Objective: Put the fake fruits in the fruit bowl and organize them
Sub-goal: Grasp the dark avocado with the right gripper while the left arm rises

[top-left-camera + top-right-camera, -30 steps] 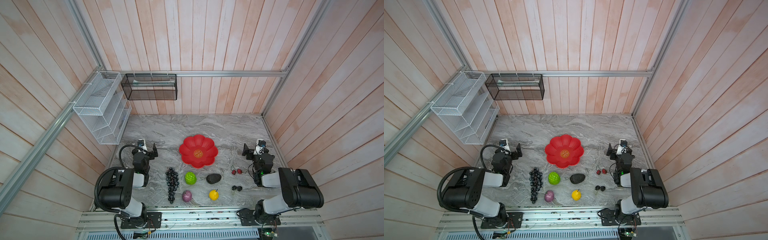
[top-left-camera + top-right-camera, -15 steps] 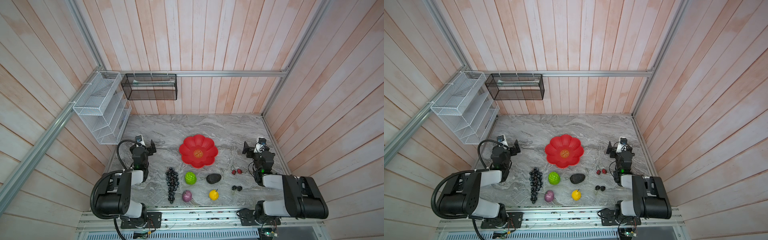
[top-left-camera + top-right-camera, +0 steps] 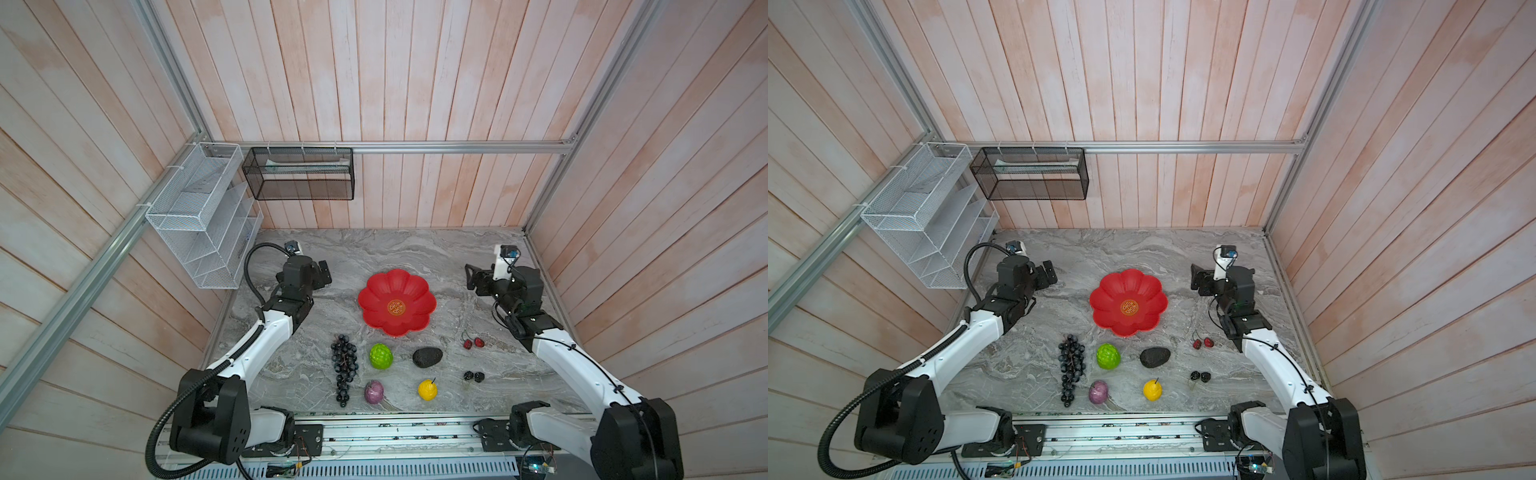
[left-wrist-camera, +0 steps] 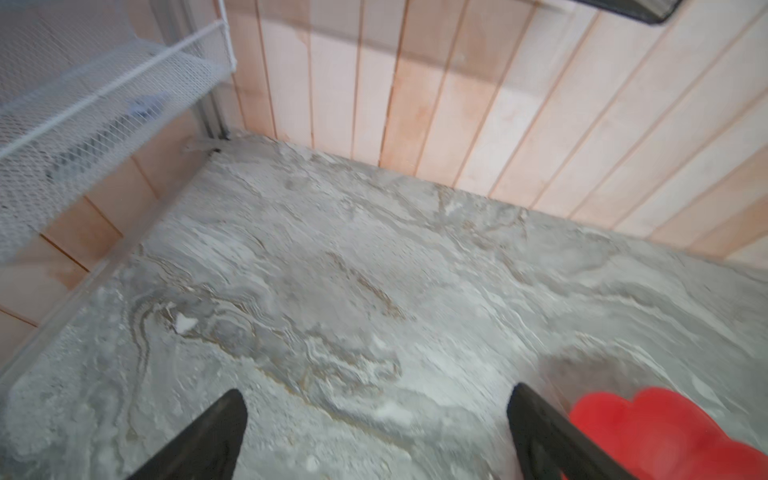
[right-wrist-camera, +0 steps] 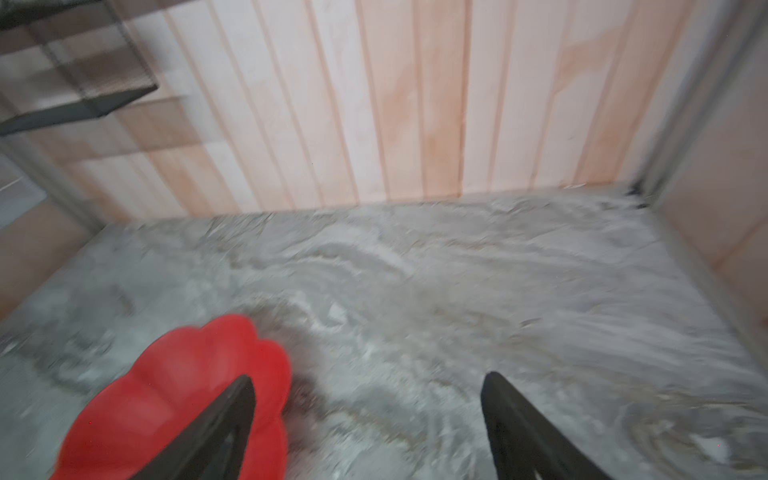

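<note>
The glossy red fruit bowl [image 3: 397, 302], scallop-rimmed with a round gold emblem, sits mid-desk [image 3: 374, 249] between the left pincer [image 3: 323, 275] and the right pincer [image 3: 473, 280], both with jaws spread wide and nothing between them. Nearer the arm bases, outside the bowl, lie the long dark grape bunch [image 3: 344, 370], bumpy green ball [image 3: 381, 356], matt black oval [image 3: 427, 357], purple fruit [image 3: 374, 392], yellow fruit [image 3: 427, 389], red cherry pair [image 3: 473, 343] and black cherry pair [image 3: 474, 376]. The blurred wrist views catch the bowl's petal edge by one finger and marble-patterned desk; only the top views show the fruits.
</note>
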Controlling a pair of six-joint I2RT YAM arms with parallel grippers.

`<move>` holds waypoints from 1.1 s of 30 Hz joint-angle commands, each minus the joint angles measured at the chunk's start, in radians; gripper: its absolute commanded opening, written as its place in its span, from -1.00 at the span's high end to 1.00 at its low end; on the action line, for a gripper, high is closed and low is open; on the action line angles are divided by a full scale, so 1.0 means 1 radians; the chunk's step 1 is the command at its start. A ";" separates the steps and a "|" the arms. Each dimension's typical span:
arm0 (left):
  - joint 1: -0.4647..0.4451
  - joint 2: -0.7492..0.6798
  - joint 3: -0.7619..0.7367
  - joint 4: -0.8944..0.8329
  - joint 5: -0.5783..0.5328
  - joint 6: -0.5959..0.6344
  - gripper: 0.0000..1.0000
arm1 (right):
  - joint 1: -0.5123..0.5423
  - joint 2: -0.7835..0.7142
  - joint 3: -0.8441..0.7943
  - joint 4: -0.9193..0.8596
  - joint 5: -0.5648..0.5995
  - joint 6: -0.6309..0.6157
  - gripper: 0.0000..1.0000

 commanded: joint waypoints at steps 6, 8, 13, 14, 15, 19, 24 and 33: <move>-0.038 -0.113 -0.028 -0.145 -0.001 -0.157 -0.99 | 0.390 -0.052 0.069 -0.582 0.040 0.084 -0.69; -0.037 -0.115 -0.018 -0.140 -0.008 -0.158 -1.00 | 0.486 -0.043 0.074 -0.618 0.069 0.115 -0.70; -0.037 -0.107 0.022 -0.142 -0.018 -0.156 -1.00 | 0.571 0.048 0.077 -0.658 0.052 0.078 -0.75; -0.037 -0.109 0.020 -0.136 -0.016 -0.159 -1.00 | 0.572 0.065 0.076 -0.646 0.038 0.065 -0.76; -0.037 -0.110 0.016 -0.131 -0.012 -0.161 -0.99 | 0.577 0.077 0.076 -0.639 0.032 0.054 -0.76; -0.034 -0.116 0.015 -0.138 0.024 -0.177 -1.00 | 0.587 0.148 0.084 -0.610 0.029 0.020 -0.78; -0.029 -0.132 -0.004 -0.138 0.025 -0.186 -1.00 | 0.595 0.201 0.067 -0.540 0.005 -0.031 -0.80; -0.009 -0.139 -0.012 -0.143 0.041 -0.188 -1.00 | 0.600 0.295 0.073 -0.534 -0.057 -0.038 -0.80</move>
